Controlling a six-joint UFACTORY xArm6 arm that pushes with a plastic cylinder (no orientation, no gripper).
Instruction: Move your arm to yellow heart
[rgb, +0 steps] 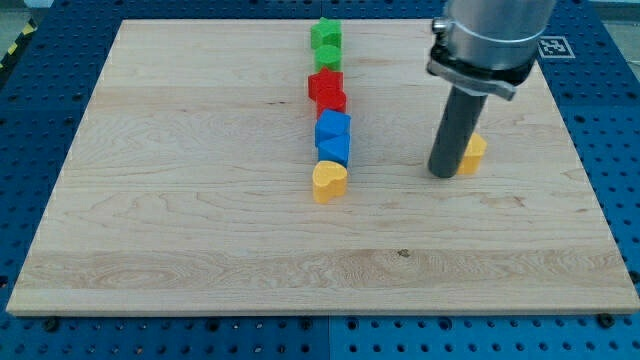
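My tip (443, 174) sits on the tabletop (180, 200), right of centre, touching or just beside a yellow block (474, 152) that pokes out from behind the rod on the view's right; shape unclear, mostly hidden. The tool is a bare rod: nothing to open or close, holding nothing. The target yellow heart (328, 181) is at the bottom end of a column of blocks running up the middle of the board. It lies to the view's left of my tip, at nearly the same height in view, only slightly lower, and well apart, with bare wood between. So my call is that the coming move is a near-straight slide to the view's left. Column from top to bottom: green block (326, 33), second green block (327, 56), red block, second red block, blue block (333, 126), second blue block (334, 149), then the heart, each touching or almost touching its neighbour. Risk: overshoot nudges the heart, and drifting upward clips the lower blue block. No containers in view.
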